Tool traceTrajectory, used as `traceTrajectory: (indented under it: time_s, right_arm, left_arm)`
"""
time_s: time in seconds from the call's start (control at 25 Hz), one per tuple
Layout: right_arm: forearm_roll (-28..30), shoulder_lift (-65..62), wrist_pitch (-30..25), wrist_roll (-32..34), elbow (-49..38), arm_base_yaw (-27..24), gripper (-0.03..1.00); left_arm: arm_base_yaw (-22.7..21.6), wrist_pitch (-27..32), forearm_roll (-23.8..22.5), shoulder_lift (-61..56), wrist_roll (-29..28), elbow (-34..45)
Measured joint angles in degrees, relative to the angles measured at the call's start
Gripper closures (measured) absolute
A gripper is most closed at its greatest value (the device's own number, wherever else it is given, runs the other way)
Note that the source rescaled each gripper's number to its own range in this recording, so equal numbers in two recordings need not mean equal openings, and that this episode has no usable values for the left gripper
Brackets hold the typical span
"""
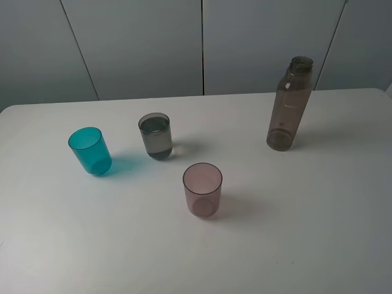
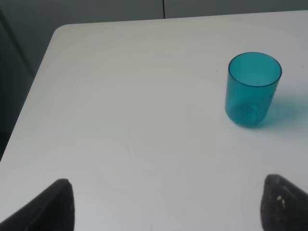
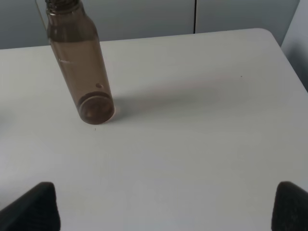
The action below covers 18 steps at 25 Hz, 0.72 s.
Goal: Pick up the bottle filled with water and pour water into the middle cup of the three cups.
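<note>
Bottle [image 1: 290,104] stood upright on the white desk [image 1: 318,233], well right of the grey middle cup [image 1: 155,136], which had water in it. Both claws, left [image 2: 166,207] and right [image 3: 166,207], were spread wide, grabbing nothing.

Exterior high: from above and in front, angled down across the white table [image 1: 318,245] toward the grey back panels, taking in all three cups and the bottle [image 1: 289,104]. Left wrist: low and close over the table, facing the teal cup [image 2: 252,89], shared with the high view. Right wrist: equally low, facing the bottle [image 3: 79,62], likewise shared.
</note>
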<state>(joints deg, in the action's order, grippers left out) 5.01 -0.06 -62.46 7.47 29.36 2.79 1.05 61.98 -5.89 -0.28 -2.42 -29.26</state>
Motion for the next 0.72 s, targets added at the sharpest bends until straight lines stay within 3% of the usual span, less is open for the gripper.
traceTrajectory:
  time_s: [0.72]
  right_arm:
    - [0.0, 0.0, 0.0, 0.0, 0.0, 0.0, 0.13]
  left_arm:
    - [0.0, 0.0, 0.0, 0.0, -0.1, 0.0]
